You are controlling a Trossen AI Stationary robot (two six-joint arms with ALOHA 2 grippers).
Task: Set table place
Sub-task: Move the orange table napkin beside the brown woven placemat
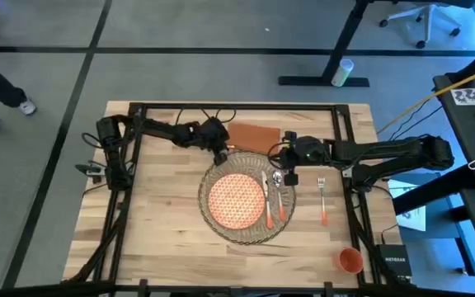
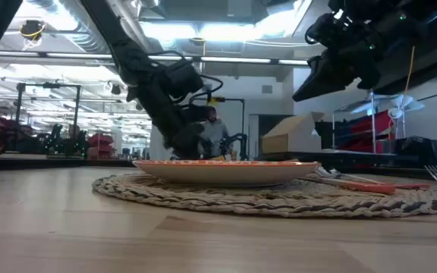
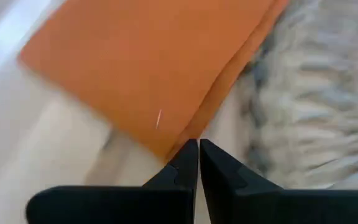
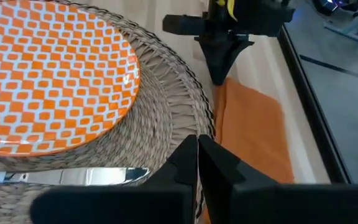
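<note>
Here we see the woven placemat (image 1: 246, 202) lying mid-worktop (image 1: 163, 231), carrying the orange patterned plate (image 1: 236, 200), with the knife (image 1: 268, 202) and spoon (image 1: 280, 196) on the mat just beside the plate. The fork (image 1: 322, 200) lies off the mat, beyond the spoon. The napkin (image 1: 252, 137) lies at the mat's far edge. The left gripper (image 1: 221, 153), clenched on nothing, sits at the napkin's corner next to the mat. The right gripper (image 1: 288, 175), also clenched and empty, hangs over the mat's rim near the spoon. The cup (image 1: 350, 261) stands well apart from the mat, near the worktop's corner.

Patterned plate (image 1: 236, 200) on placemat (image 1: 221, 229), wooden table (image 1: 155, 223)
</note>
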